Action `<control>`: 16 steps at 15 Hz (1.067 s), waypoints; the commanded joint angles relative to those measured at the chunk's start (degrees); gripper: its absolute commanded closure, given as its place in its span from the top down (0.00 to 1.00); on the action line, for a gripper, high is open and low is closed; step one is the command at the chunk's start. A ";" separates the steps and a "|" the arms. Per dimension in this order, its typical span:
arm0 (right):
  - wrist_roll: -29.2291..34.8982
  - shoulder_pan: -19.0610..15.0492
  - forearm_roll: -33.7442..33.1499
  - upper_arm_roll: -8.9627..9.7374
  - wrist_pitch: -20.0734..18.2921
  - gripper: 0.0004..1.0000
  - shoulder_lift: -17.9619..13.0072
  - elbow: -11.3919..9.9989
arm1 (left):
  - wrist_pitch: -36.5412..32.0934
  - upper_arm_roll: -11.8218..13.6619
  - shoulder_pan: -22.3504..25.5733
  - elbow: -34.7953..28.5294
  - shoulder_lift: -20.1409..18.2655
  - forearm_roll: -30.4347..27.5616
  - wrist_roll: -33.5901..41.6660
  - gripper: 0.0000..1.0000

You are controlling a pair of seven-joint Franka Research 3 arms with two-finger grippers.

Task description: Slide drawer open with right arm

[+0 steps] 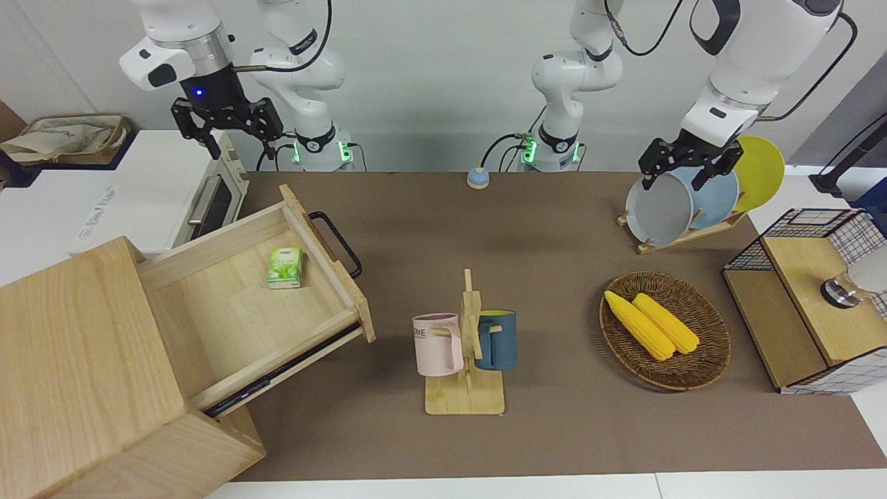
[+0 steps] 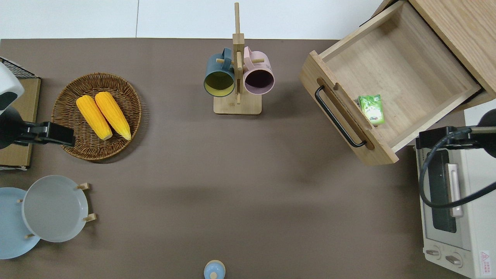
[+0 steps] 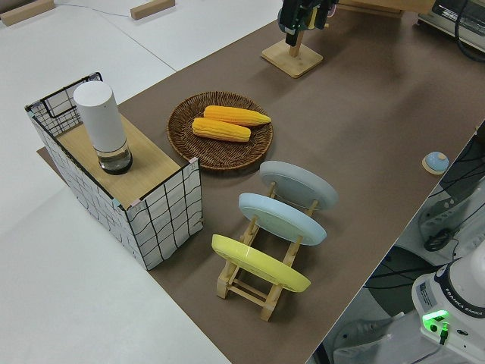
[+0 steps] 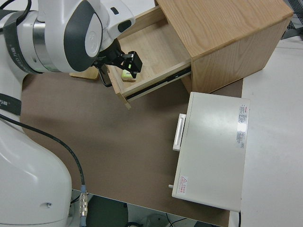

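Drawer pulled well out of the cabinet; task judged essentially complete.

The drawer (image 1: pixel 277 291) is extended from the cabinet (image 1: pixel 83 374) at the right arm's end of the desk, a green packet (image 1: pixel 285 267) exposed inside. The right tool (image 1: pixel 225 132) is raised clear of the bar handle (image 1: pixel 337 242), fingers spread, empty. The left arm is parked.

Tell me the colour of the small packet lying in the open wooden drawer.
Green small packet, clearest in the overhead view.
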 commanded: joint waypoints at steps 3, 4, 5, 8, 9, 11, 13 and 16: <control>-2.52 -2.43 1.13 0.59 1.16 0.99 -0.13 -1.60 | -1.03 0.01 -0.39 0.58 -0.25 1.02 -0.60 0.99; -2.60 -2.69 1.22 0.59 1.25 0.99 -0.04 -1.60 | -1.03 0.01 -0.39 0.49 -0.25 1.02 -0.60 0.99; -2.60 -2.70 1.22 0.59 1.33 0.99 0.48 -1.60 | -1.03 0.01 -0.39 0.58 -0.25 1.02 -0.60 0.99; -2.43 -2.61 1.13 0.59 1.51 0.99 1.45 -1.51 | -1.03 0.01 -0.39 0.58 -0.25 1.02 -0.60 0.99; -2.43 -2.61 1.13 0.59 1.51 0.99 1.54 -1.51 | -1.03 0.01 -0.39 0.58 -0.16 1.02 -0.60 0.99; -2.43 -2.61 1.04 0.59 1.51 0.99 1.80 -1.43 | -1.03 0.01 -0.39 0.49 -0.25 1.02 -0.60 0.99; -2.43 -2.26 -0.18 0.59 1.51 0.99 1.89 -1.25 | -1.03 0.01 -0.39 0.58 -0.25 1.02 -0.60 0.99; -2.25 -1.99 -2.21 0.59 1.60 0.99 1.89 -1.25 | -1.03 0.01 -0.39 0.58 -0.25 1.02 -0.60 0.99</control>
